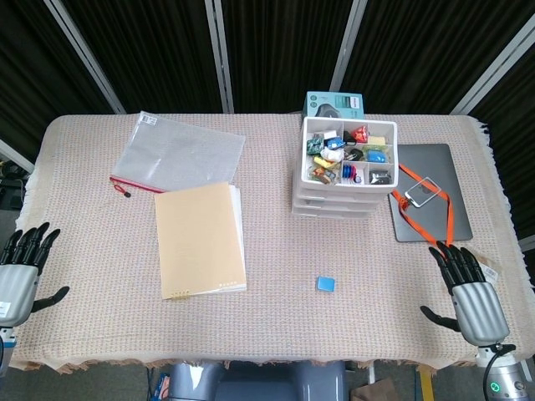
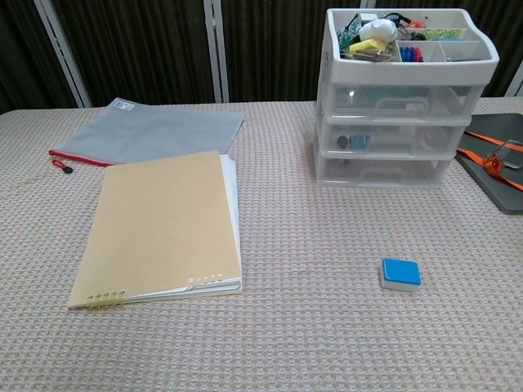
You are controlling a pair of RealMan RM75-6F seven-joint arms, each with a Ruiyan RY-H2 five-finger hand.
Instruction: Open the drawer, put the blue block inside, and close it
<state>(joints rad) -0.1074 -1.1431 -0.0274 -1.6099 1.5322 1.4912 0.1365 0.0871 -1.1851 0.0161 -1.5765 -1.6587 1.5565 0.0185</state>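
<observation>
The blue block (image 1: 326, 284) (image 2: 400, 273) lies flat on the woven cloth, in front of the white drawer unit (image 1: 343, 189) (image 2: 399, 139). All three clear drawers are closed; the open top tray holds several small items. My right hand (image 1: 471, 294) hovers over the table's front right edge, fingers spread, holding nothing, well to the right of the block. At the front left edge my left hand (image 1: 20, 272) is also spread and empty. Neither hand shows in the chest view.
A tan spiral notebook (image 1: 201, 239) (image 2: 162, 226) lies left of centre, a mesh zip pouch (image 1: 177, 152) (image 2: 151, 131) behind it. A grey laptop (image 1: 430, 192) with an orange lanyard sits right of the drawers. A teal box (image 1: 333, 104) stands behind them.
</observation>
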